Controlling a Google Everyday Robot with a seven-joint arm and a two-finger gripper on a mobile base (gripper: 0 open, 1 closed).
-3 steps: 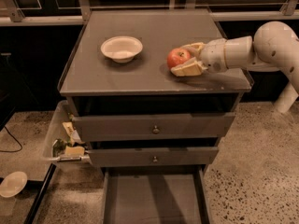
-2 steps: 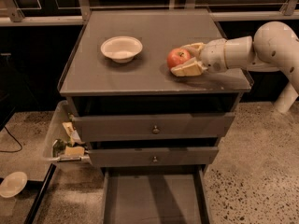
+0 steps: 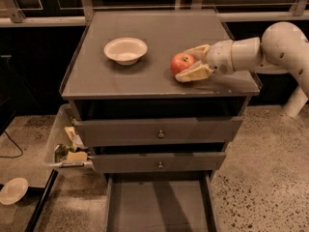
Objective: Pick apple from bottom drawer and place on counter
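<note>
The red apple is on the grey counter, right of centre near its front edge. My gripper reaches in from the right on a white arm. One finger is behind the apple and one in front, and the jaws are opening around it. The apple appears to rest on or just above the counter top. The bottom drawer is pulled out below and its flat grey floor is bare.
A white bowl stands on the counter left of the apple. The two knobbed drawers above the bottom one are nearly shut. A clear bin with scraps hangs at the cabinet's left. A white dish lies on the floor.
The gripper is open much wider than before, and the arm stays in the same place.
</note>
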